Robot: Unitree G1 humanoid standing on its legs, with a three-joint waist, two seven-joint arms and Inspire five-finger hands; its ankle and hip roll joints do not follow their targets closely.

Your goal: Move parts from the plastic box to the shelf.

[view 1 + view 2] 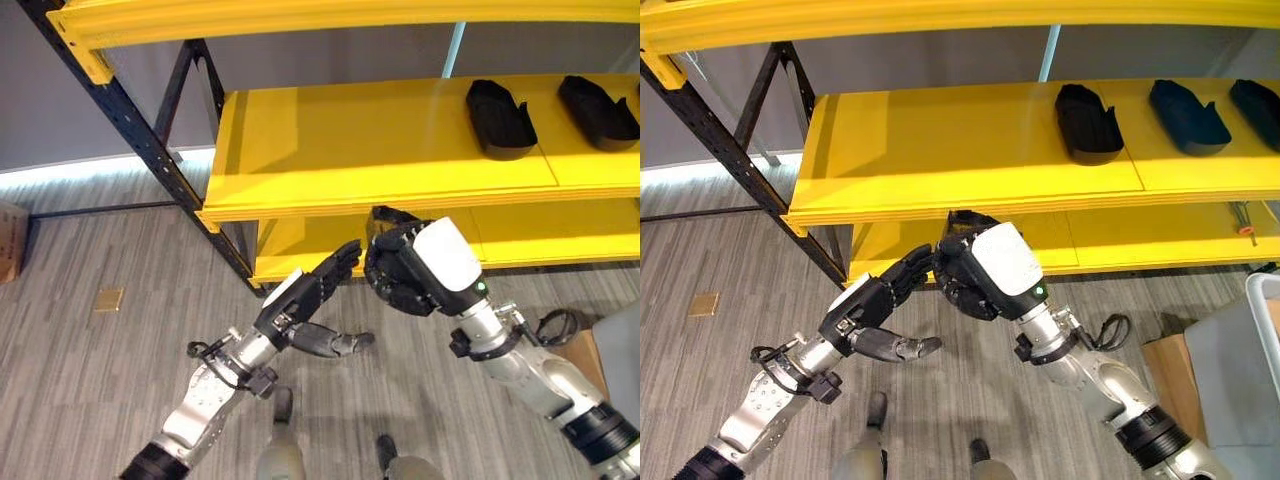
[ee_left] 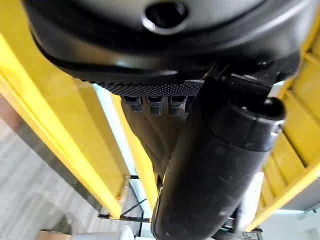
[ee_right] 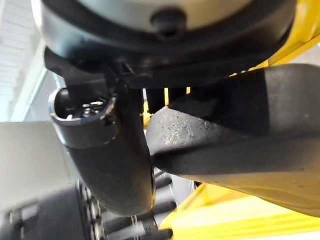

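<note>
Below the yellow shelf (image 1: 380,150) front edge, black part (image 3: 235,150) gripped in curled right hand (image 1: 410,265), left hand (image 1: 310,295) open alongside; likely rigid, light moulded plastic, best held across its middle.

bright even light, blurred wrist close-ups

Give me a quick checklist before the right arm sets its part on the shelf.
1. Part held in right robot hand: ok, fingers curled round a black part.
2. Left robot hand free: ok, fingers straight, holding nothing.
3. Hand raised to the middle shelf: not ok, it sits below the front edge.
4. Free space on the shelf: ok, bare yellow left of the placed parts.
5. Left robot hand clear of the path: cannot tell, it is close beside the right.
</note>
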